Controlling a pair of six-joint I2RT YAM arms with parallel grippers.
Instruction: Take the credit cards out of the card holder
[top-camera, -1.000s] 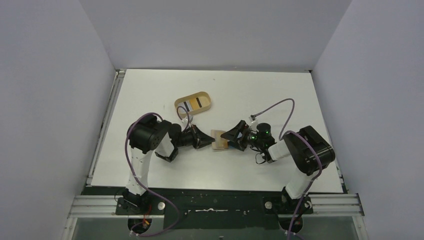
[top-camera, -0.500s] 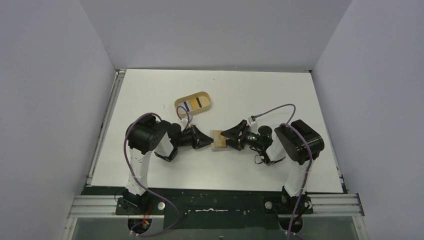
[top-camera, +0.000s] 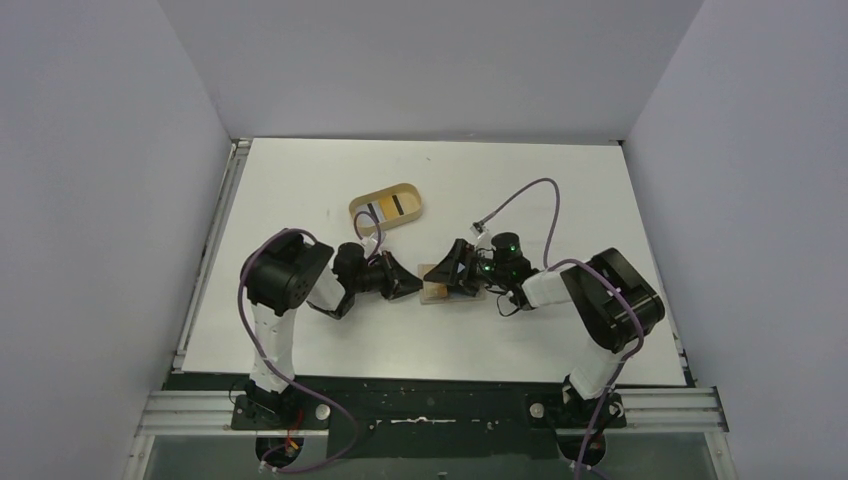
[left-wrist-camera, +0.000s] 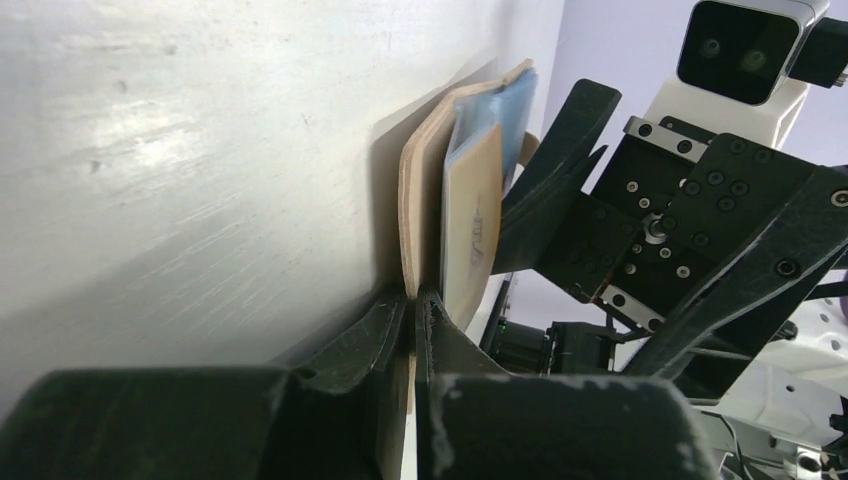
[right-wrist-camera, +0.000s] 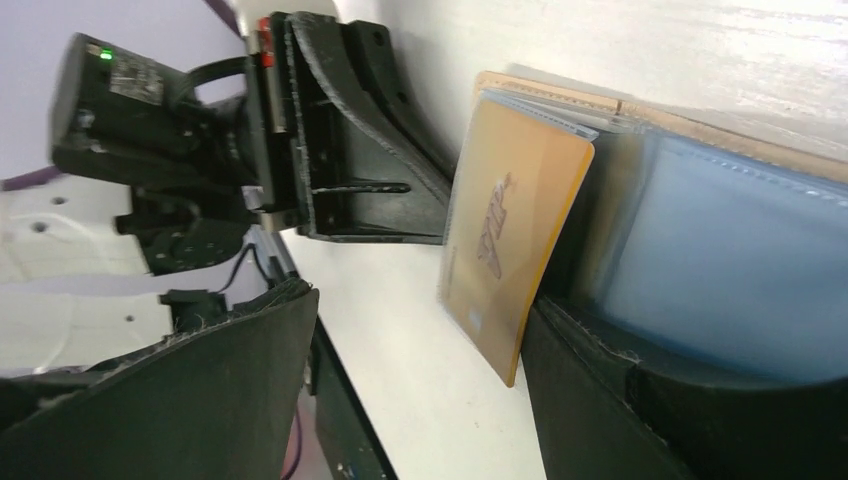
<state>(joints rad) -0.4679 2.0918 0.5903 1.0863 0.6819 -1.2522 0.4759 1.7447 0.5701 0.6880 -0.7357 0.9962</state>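
Left claw (left-wrist-camera: 412, 300), pressed together on a tan flap of the card holder (left-wrist-camera: 425, 190), pinned it near the middle of the bench (top-camera: 560, 180), slightly toward the near edge; right claw (right-wrist-camera: 420, 320), spread, flanked a gold card (right-wrist-camera: 505, 240) jutting out. Step judged: drawing that card, which called for a pinch on its free edge and a straight pull. Holder was tan, fanned open, a light blue card (right-wrist-camera: 720, 260) inside.

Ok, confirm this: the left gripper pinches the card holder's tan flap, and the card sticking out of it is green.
Not green: the right wrist view shows the card sticking out is gold. The left gripper does pinch the card holder by its tan flap.
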